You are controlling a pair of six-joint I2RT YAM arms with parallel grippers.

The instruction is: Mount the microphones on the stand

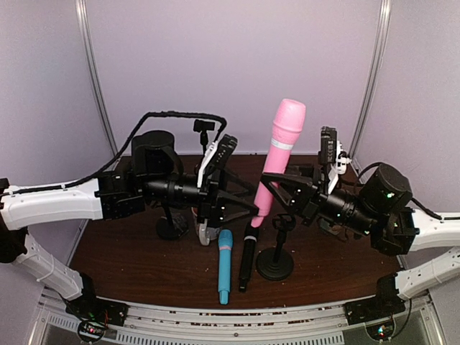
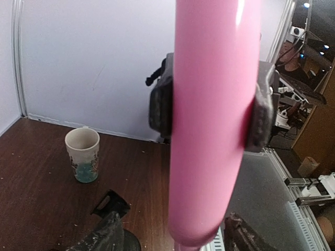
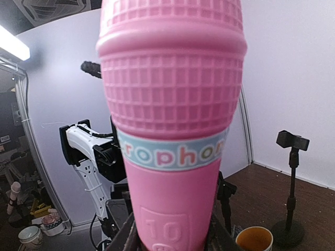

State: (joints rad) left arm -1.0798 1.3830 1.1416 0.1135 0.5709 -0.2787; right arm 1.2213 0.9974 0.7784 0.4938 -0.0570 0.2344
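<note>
Pink microphone [image 1: 285,136] clamped upright in right pincer [image 1: 272,182]

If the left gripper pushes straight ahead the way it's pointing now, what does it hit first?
The pink microphone: its lower end sits between the fingers of the left gripper. Directly behind is the right gripper, clamped on the same shaft; the depth between them is unclear.

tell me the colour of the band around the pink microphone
Light blue band with coloured letters on the pink microphone; the right wrist view shows it best.
</note>
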